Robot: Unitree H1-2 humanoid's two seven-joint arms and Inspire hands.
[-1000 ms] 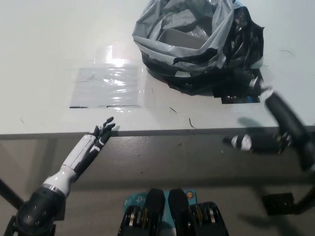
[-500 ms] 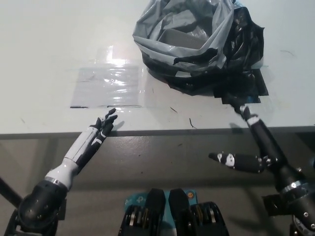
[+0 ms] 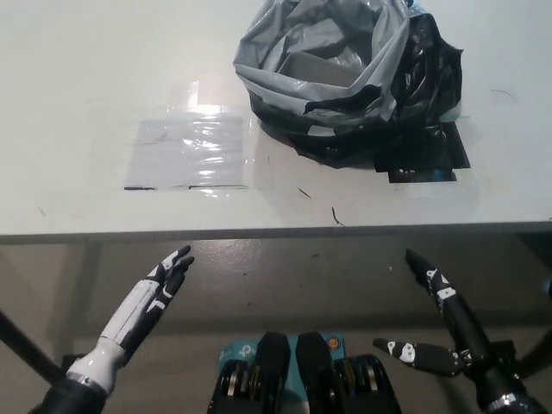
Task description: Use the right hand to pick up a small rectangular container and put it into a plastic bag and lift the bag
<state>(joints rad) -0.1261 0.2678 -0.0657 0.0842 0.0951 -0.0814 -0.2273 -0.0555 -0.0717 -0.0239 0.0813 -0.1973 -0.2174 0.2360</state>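
As both hands have dropped below the table edge since a moment ago, head view shows the right hand (image 3: pixel 444 323) low at right, fingers spread, holding nothing; left hand (image 3: pixel 164 280) also pulled back, fingers apart, empty. Small rectangular container (image 3: pixel 321 67) sits inside the plastic bag (image 3: pixel 345 78), bag resting on the table (image 3: pixel 103 86), not lifted. Looks like retreat or reset; lift undone. White tabletop, shiny taped patch (image 3: pixel 185 151), grey floor below.
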